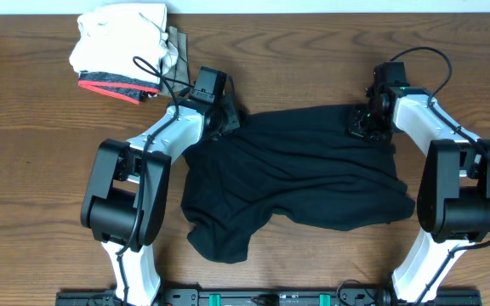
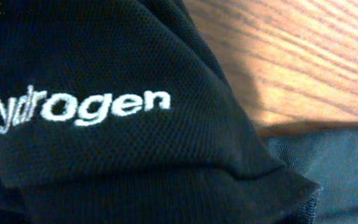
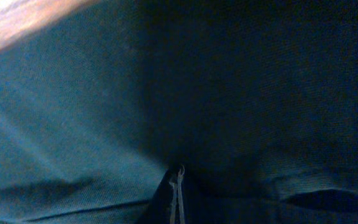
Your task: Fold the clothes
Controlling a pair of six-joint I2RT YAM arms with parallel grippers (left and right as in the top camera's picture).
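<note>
On the wooden table (image 1: 41, 170) we are seeing the black shirt (image 1: 304, 178) lying rumpled at centre, with a folded-garment stack (image 1: 117, 51) sitting at eleven o'clock. Our left gripper (image 1: 224, 119) and right gripper (image 1: 366, 126) are clamping the shirt's ten and two o'clock corners, jaws closed.

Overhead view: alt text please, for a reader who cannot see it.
A crumpled black shirt lies on a wooden table, the left gripper and right gripper shut on its far corners. Folded garments are stacked at the table's far left.

Shirt (image 1: 304, 174) on table (image 1: 24, 170), pile (image 1: 122, 51) behind-left
</note>
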